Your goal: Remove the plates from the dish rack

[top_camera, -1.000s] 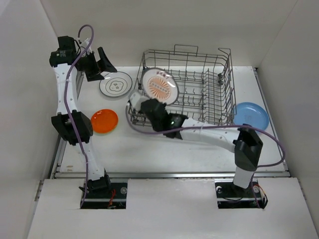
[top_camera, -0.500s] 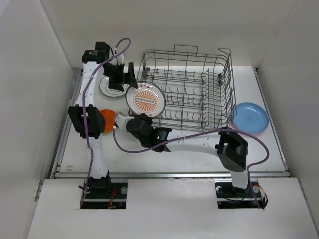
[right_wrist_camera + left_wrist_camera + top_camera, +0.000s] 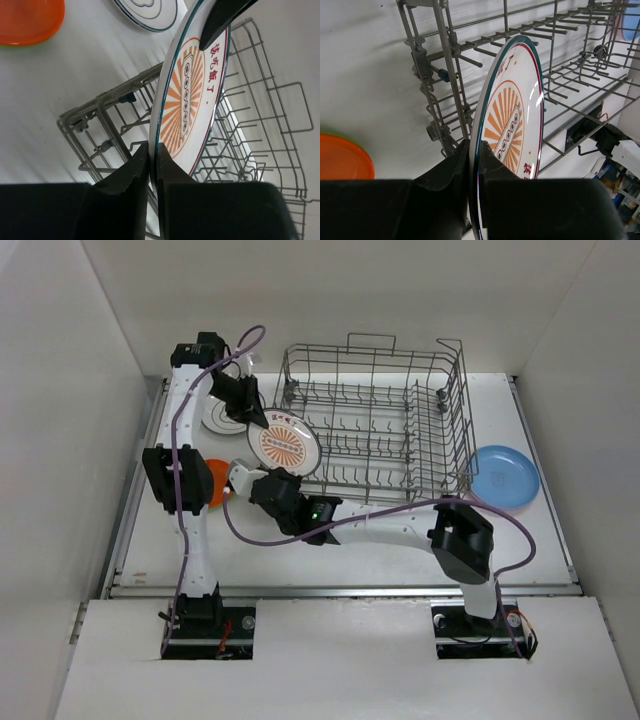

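Note:
A white plate with an orange sunburst and a dark rim (image 3: pixel 283 443) is held on edge above the left end of the grey wire dish rack (image 3: pixel 385 425). My left gripper (image 3: pixel 262 420) is shut on its upper rim, and my right gripper (image 3: pixel 252 468) is shut on its lower rim. The left wrist view shows the jaws (image 3: pixel 476 147) pinching the plate (image 3: pixel 512 115) above the rack (image 3: pixel 445 65). In the right wrist view the jaws (image 3: pixel 154 150) clamp the plate (image 3: pixel 190 95), with a left fingertip (image 3: pixel 220 17) at its top. No plates show in the rack.
An orange plate (image 3: pixel 215 485) and a white plate with dark rings (image 3: pixel 216 416) lie on the table left of the rack, both partly hidden behind the left arm. A light blue plate (image 3: pixel 503 475) lies right of the rack. White walls close in the table.
The right arm carried the sunburst plate leftward out of the rack. The left arm swung in from the back left and its jaws closed on the plate's upper rim.

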### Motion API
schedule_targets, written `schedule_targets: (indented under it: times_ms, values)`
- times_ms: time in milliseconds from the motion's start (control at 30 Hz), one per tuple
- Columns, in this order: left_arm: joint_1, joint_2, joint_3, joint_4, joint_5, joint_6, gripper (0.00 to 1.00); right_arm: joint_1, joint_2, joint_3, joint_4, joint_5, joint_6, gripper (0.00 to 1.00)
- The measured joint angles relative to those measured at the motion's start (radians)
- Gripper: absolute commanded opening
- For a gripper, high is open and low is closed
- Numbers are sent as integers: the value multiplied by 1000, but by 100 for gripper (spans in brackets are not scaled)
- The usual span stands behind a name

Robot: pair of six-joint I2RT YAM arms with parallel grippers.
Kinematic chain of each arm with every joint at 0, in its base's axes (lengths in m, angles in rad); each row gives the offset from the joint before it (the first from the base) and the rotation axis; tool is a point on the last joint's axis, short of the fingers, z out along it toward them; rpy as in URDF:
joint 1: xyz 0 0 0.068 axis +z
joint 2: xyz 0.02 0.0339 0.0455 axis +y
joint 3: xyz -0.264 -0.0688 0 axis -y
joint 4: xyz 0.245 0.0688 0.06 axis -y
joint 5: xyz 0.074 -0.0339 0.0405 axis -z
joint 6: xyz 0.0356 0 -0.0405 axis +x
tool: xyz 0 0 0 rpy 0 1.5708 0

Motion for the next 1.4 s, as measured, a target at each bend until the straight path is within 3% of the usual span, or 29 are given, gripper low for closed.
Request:
schedule_targets:
  times_ms: [267,367,500,733,1033,1167,1400]
  values:
    - [-15,-2,63,25,-64,-16,0,2,12,-1,113,171,10,81]
    - [-11,-12,63,62,-87,-29,0,-8,12,-1,158,219,10,89]
    - [-6,-30,63,98,-86,-54,0,-11,12,-1,208,272,10,95]
    - [9,-51,63,207,-139,-96,0,-46,-44,-5,259,276,100,96]
    - [42,-80,16,372,-246,-173,0,-346,-305,47,14,-308,552,96]
    - [55,-117,-16,438,-303,-234,0,-461,-352,45,-3,-407,669,96]
    - [157,-116,77,492,-354,-369,0,-499,-353,30,-64,-453,749,96]
